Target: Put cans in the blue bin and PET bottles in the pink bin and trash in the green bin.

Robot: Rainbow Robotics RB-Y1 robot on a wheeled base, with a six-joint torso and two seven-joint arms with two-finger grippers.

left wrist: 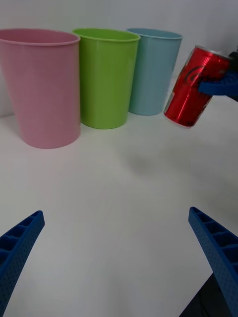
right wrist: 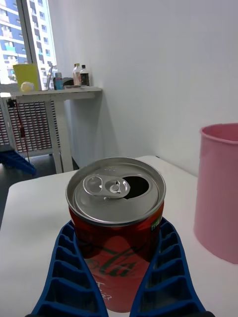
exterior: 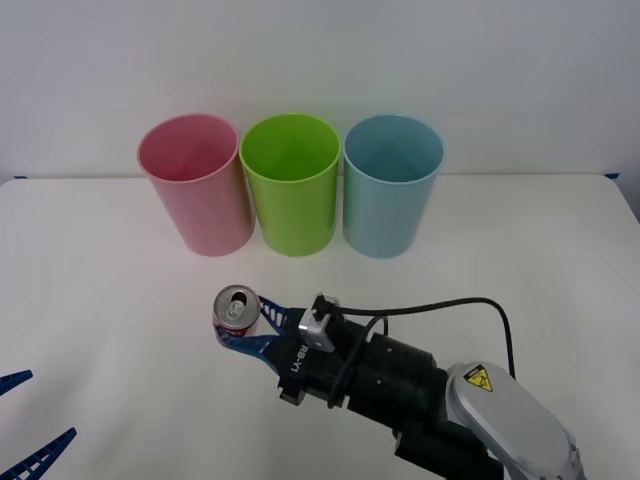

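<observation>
Along the far side of the white table [exterior: 100, 280] three tall round plastic cup-shaped bins stand upright in a tight row – a pink bin [exterior: 196, 185] at about eleven o'clock from the table's middle, a lime green bin [exterior: 291, 183] at twelve, a light blue bin [exterior: 391, 185] at one. Pink and green touch or nearly touch at their rims; blue stands just beside green. From the front view, what can be seen of the insides of all three holds nothing.

Toward six o'clock from the green bin, well apart from the row, the right gripper [exterior: 248, 322] has its ribbed blue fingers [right wrist: 163, 267] closed against the two sides of a small red drink can with black lettering [exterior: 236, 318]. Its silver top faces up with the pull-tab opening showing, and in the left wrist view the can [left wrist: 194, 87] hangs tilted, clear of the tabletop. Bare table lies between can and bins – nothing stands in the way.

At about eight o'clock, near the table's close edge, the left gripper [exterior: 25, 415] hovers with its fingers spread wide, holding nothing.
</observation>
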